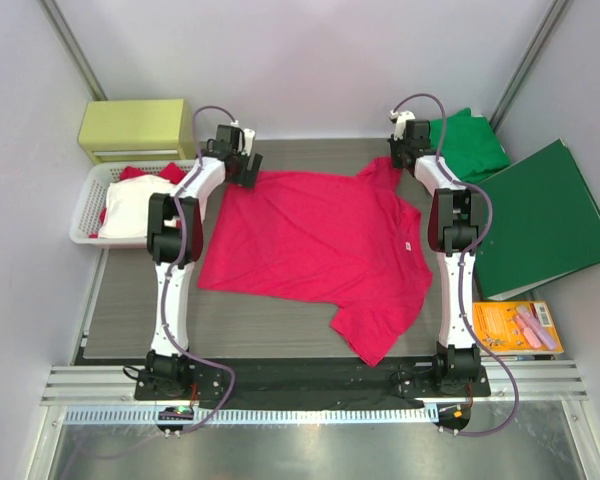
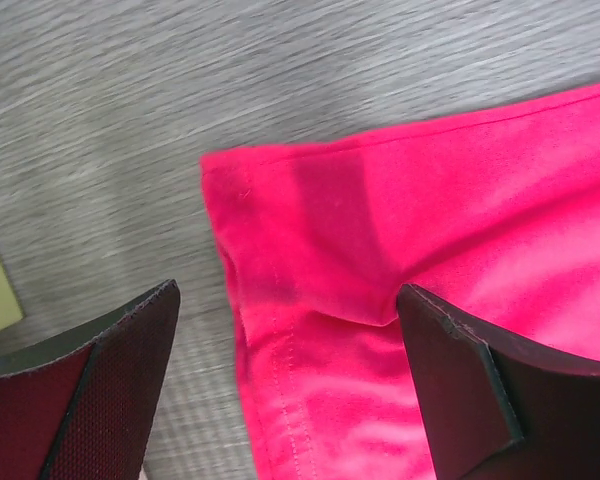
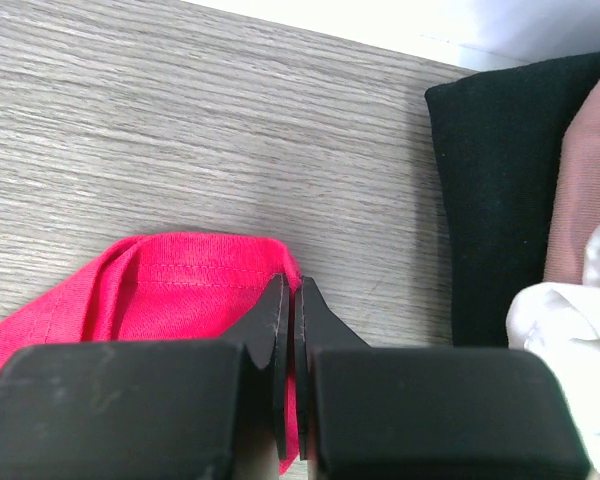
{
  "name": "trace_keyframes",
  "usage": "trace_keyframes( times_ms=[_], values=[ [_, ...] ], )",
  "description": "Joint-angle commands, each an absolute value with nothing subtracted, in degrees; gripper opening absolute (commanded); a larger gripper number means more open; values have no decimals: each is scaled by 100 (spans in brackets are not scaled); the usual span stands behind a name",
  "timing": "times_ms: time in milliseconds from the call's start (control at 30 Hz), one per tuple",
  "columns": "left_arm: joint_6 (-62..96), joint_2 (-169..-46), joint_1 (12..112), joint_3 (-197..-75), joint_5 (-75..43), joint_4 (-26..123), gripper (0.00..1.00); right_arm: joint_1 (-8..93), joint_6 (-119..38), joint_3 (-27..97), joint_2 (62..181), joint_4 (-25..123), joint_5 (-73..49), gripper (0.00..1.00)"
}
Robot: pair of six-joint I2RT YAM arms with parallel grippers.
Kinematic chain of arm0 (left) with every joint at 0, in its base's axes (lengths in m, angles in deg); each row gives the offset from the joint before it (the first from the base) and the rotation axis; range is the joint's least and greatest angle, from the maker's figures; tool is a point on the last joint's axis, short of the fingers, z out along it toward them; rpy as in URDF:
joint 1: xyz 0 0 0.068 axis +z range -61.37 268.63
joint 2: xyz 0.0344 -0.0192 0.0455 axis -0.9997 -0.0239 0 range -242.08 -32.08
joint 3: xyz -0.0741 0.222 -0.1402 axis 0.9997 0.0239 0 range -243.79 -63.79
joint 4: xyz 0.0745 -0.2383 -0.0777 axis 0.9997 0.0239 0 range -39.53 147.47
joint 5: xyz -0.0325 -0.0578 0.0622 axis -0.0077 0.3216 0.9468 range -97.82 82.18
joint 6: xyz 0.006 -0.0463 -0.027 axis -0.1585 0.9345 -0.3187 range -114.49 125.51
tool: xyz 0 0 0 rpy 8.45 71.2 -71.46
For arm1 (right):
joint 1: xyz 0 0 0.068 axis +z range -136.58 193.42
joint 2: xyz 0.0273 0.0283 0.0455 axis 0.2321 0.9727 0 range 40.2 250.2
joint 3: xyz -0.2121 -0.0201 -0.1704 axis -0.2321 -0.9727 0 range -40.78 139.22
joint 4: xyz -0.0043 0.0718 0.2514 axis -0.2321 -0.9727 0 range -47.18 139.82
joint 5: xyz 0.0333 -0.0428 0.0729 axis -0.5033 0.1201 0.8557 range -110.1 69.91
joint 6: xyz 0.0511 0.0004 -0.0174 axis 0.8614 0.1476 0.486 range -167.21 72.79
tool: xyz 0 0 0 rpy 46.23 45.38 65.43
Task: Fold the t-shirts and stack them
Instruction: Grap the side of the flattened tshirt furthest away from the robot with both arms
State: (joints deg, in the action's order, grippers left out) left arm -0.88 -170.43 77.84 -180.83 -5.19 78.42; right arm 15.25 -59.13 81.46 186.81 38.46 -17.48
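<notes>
The bright pinkish-red t-shirt (image 1: pixel 320 240) lies spread flat on the table, with a small label (image 1: pixel 407 243) near its right side. My left gripper (image 1: pixel 246 166) is at its far left corner, open. In the left wrist view the shirt's hemmed corner (image 2: pixel 310 300) lies between the spread fingers (image 2: pixel 110 380), and the gripper (image 2: pixel 290 390) holds nothing. My right gripper (image 1: pixel 401 154) is at the far right sleeve, shut on the sleeve's hem (image 3: pixel 190 280); the closed gripper (image 3: pixel 292 300) pinches the red edge. A folded green t-shirt (image 1: pixel 470 142) lies at the back right. Pale cloth (image 1: pixel 135 205) lies in the basket.
A white basket (image 1: pixel 83 215) on the left holds pale and red cloth. A yellow-green box (image 1: pixel 135 128) stands behind it. A stiff dark-green folder (image 1: pixel 545 215) lies on the right, with an orange packet (image 1: pixel 515 325) in front of it. In the right wrist view black, dusky-pink and white cloth shows close on the right.
</notes>
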Motion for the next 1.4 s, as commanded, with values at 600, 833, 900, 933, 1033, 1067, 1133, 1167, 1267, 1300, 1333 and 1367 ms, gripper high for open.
trace_keyframes(
  times_ms=[600,833,900,933,1033,1067,1133,1167,1267,1300,1333,1367],
  values=[
    [208,-16770,7782,-18289,-720,7535,91,1536,-6013,8025,18707,3136,-1895,1],
    [-90,-17472,7764,-19218,-378,7983,93,1553,-6066,8210,18804,2996,-1922,1],
    [-47,-17604,7764,-19316,-404,8027,92,1553,-6066,8192,18795,3004,-1913,1],
    [-21,-17683,7764,-19369,-439,8027,91,1553,-6075,8174,18777,3013,-1895,1],
    [32,-17885,7764,-19623,-483,8053,89,1553,-6083,8148,18768,3022,-1869,1],
    [15,-17956,7764,-19729,-448,8184,89,1562,-6083,8148,18768,3031,-1869,1],
    [6,-18131,7756,-20027,-422,8325,88,1562,-6092,8122,18751,3022,-1851,1],
    [-29,-18158,7764,-20055,-387,8343,88,1562,-6092,8113,18742,3031,-1851,1],
    [-82,-18185,7764,-19976,-369,8335,79,1562,-6101,8086,18725,3048,-1834,1],
    [-91,-18176,7764,-19924,-325,8274,70,1562,-6110,8078,18724,3048,-1825,1],
    [-108,-18168,7764,-19836,-334,8256,67,1562,-6118,8051,18716,3048,-1790,1],
    [-100,-18167,7764,-19809,-325,8255,63,1562,-6127,8025,18698,3074,-1781,1]
  ],
)
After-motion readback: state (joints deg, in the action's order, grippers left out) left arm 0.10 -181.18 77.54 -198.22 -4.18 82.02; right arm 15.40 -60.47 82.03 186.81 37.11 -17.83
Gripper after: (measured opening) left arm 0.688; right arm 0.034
